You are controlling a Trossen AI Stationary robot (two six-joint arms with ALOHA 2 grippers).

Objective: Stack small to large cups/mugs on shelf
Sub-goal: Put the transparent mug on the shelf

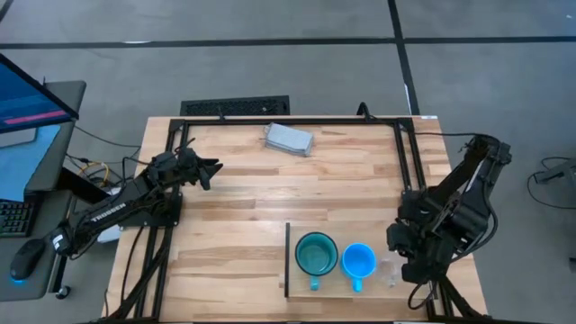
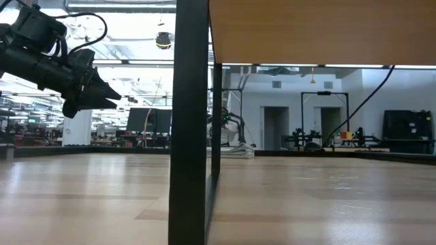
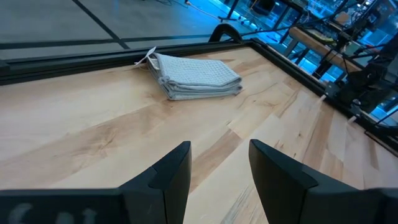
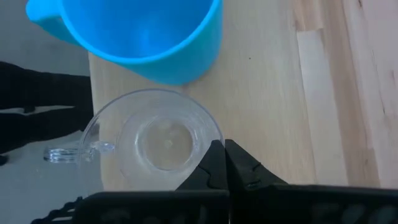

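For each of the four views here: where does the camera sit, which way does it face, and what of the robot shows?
High: overhead, facing down on the table; both arms show.
Low: table height, facing the room; left gripper shows.
Left wrist: looks past open fingers at the folded grey cloth.
Right wrist: looks past shut fingers at the clear cup and blue mug.
Shared: high view also shows the cloth, blue mug and right gripper.

teal mug [image 1: 316,254], bright-blue mug [image 1: 358,262], clear cup [image 4: 163,138]
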